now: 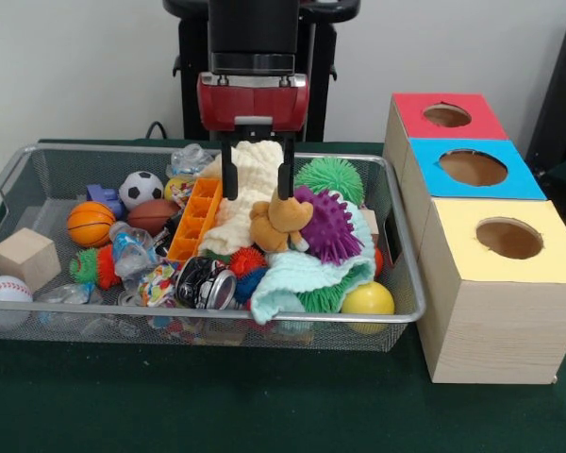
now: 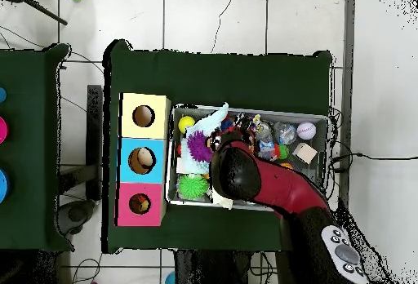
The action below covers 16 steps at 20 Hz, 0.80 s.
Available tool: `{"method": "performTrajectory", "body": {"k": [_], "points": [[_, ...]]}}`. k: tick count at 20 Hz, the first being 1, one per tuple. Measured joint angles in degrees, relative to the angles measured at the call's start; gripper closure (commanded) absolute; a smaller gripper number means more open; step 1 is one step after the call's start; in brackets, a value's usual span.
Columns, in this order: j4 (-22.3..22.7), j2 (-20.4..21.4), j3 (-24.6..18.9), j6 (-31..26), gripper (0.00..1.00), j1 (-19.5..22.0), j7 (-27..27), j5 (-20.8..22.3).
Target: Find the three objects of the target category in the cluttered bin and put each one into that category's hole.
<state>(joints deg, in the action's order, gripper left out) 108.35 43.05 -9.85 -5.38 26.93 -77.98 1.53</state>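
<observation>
The bin (image 1: pixel 217 318) is a silver wire-mesh basket packed with toys; it also shows in the overhead view (image 2: pixel 327 126). My gripper (image 1: pixel 258 193) is open and hovers above the bin's middle. Its fingers straddle a cream knitted cloth (image 1: pixel 255 170), and the fingertip at the front view's right is just above a brown teddy bear (image 1: pixel 278 223). Nothing is held. The hole (image 1: pixel 446 115) is in the red-faced box (image 1: pixel 472 123) at the front view's far right, and shows in the overhead view (image 2: pixel 140 204). In the overhead view my arm (image 2: pixel 237 170) hides the gripper.
The bin also holds a purple spiky ball (image 1: pixel 328 223), green spiky ball (image 1: pixel 329 176), orange tray (image 1: pixel 194 219), football (image 1: pixel 153 215), soccer ball (image 1: pixel 141 188), basketball (image 1: pixel 91 223), baseball (image 1: pixel 4 296), wooden cube (image 1: pixel 25 257), yellow ball (image 1: pixel 367 300) and mint cloth (image 1: pixel 307 276). Blue-faced (image 1: pixel 524 179) and yellow-faced (image 1: pixel 462 241) boxes stand beside the red one.
</observation>
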Motion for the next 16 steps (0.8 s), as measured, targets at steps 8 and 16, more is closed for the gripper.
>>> {"method": "performTrajectory", "body": {"k": [8, 16], "points": [[0.1, -0.2, 0.0, 0.0, 0.0, -0.7, 0.0, 0.0], [0.2, -0.2, 0.0, 0.0, 0.0, -1.3, 0.0, -0.7]]}}
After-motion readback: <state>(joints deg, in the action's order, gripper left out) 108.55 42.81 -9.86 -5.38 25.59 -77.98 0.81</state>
